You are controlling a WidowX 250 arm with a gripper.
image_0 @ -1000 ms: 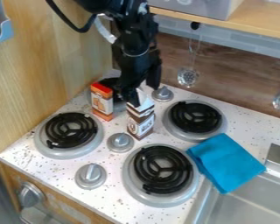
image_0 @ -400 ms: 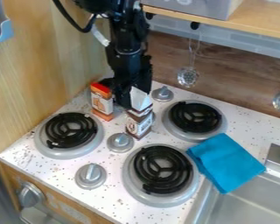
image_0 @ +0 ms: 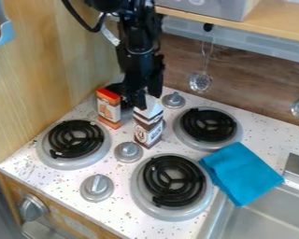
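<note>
The black gripper [image_0: 147, 99] hangs over the back of the stove, its tip at the white top of a brown-and-white carton [image_0: 149, 127]. That carton stands upright between the back left and back right burners. Just left of it stands an orange-and-white box [image_0: 109, 109] with a red top, apart from the carton. The arm partly hides the back left burner behind the two.
Black coil burners sit at front left [image_0: 76, 139], front right [image_0: 174, 181] and back right [image_0: 208, 123]. Grey knobs [image_0: 128, 151] stand between them. A blue cloth [image_0: 241, 173] lies at the sink's edge [image_0: 216, 215]. A wooden wall [image_0: 46, 70] bounds the left.
The gripper moved left and back, then slightly right to the carton's top. The carton shifted a little at its top; the orange box stayed put.
</note>
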